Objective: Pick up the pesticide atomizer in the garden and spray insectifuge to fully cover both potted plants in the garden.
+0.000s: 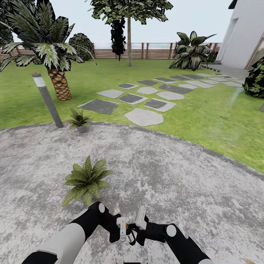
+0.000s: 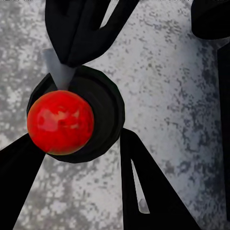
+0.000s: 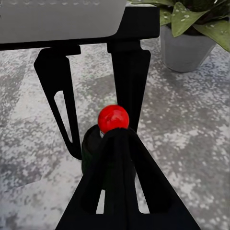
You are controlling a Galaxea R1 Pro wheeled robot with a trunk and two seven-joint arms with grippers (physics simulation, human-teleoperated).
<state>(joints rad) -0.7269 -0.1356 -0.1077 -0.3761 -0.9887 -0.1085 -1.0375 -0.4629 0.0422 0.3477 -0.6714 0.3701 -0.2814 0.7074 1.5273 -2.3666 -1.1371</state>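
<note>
Two potted plants sit left of centre in your head view: the far plant (image 1: 80, 121) is at the patio edge (image 1: 176, 146), just beside a grey lamp post (image 1: 47, 99) with the palm (image 1: 55, 73) behind it, and the near plant (image 1: 86, 181) is on the paving just ahead of your arms. Your left claw (image 1: 124, 230) is set close around the atomizer. In the left wrist view its two black fingers (image 2: 143, 191) stand either side of the atomizer (image 2: 72, 120), and I can't tell if either one touches it. The atomizer (image 1: 129, 236) is down low between your two claws, over the patio, with its red cap (image 3: 113, 118) showing. Your right claw (image 3: 115, 139) is closed on the atomizer, its fingers pinched together just under that cap; in the head view the right claw (image 1: 139, 223) comes in from the other side. The right wrist view also catches the near plant's grey pot (image 3: 187, 43) close by. Further right, stepping stones (image 1: 143, 117) run across the lawn (image 1: 220, 121) toward a white wall (image 1: 245, 36), with a dark shrub (image 1: 255, 79) at the edge.
</note>
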